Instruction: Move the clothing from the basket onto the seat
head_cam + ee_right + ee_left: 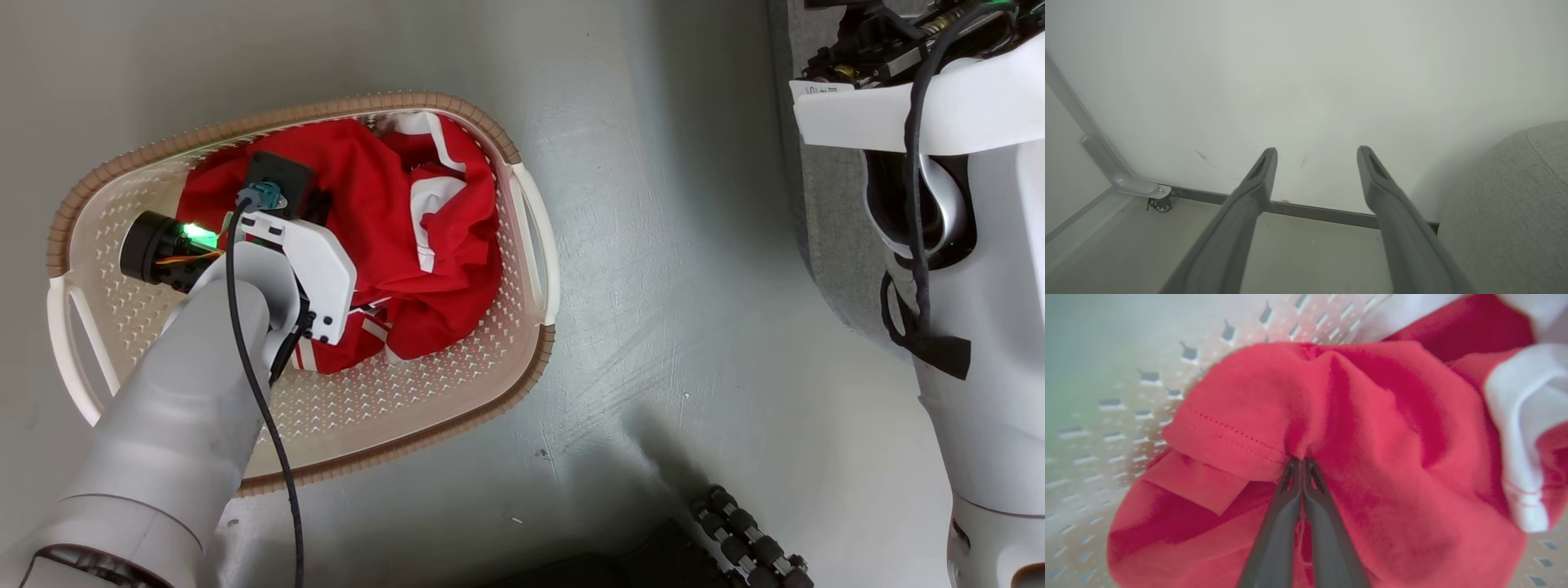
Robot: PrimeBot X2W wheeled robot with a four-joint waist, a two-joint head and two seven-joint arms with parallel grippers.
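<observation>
Plainly, the seat (pixel 824 220) lies well right of the basket (pixel 457 384) across the floor (pixel 669 286), with the clothing (pixel 384 204) heaped in that basket, where the left tool (pixel 1302 460) is clenched on a red fold and the right tool (pixel 1316 153) gapes empty, nearer the seat.

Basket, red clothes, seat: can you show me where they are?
basket (pixel 392 400), head view, on its bare wall with holes.
clothes (pixel 384 204), head view, middle of the red cloth.
seat (pixel 1506 212), right wrist view, on its grey rounded side.
</observation>
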